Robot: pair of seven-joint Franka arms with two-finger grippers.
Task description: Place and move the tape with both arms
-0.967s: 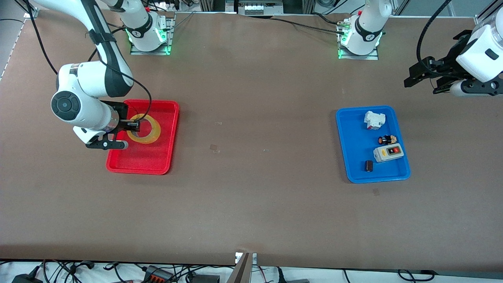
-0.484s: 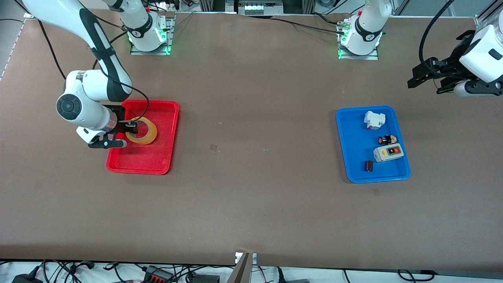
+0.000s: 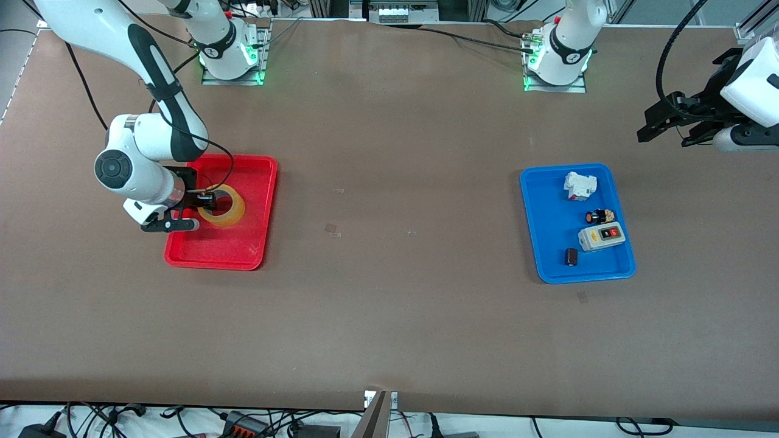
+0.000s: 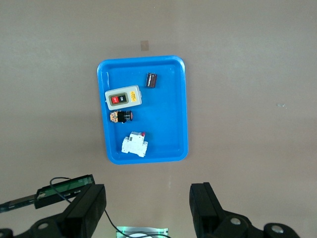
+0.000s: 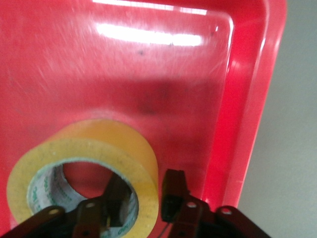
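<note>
The tape (image 3: 229, 215), a yellowish ring-shaped roll, is in the red tray (image 3: 226, 250) at the right arm's end of the table. My right gripper (image 3: 206, 199) is opening on the roll's wall, one finger in the centre hole and one outside. In the right wrist view the tape (image 5: 99, 144) sits low over the tray's floor (image 5: 148, 74), with the gripper (image 5: 146, 191) straddling its wall. My left gripper (image 3: 654, 125) is open and empty, waiting high over the blue tray at the left arm's end. Its fingers stand wide apart in the left wrist view (image 4: 147, 208).
A blue tray (image 3: 548, 231) toward the left arm's end holds a white breaker (image 3: 580, 185), a small black-and-orange part (image 3: 599, 216), a grey switch box (image 3: 601, 236) and a small black cylinder (image 3: 571, 257). It also shows in the left wrist view (image 4: 171, 114).
My right gripper has come down with the tape toward the red tray's floor. My left gripper has drifted a little toward its end of the table.
</note>
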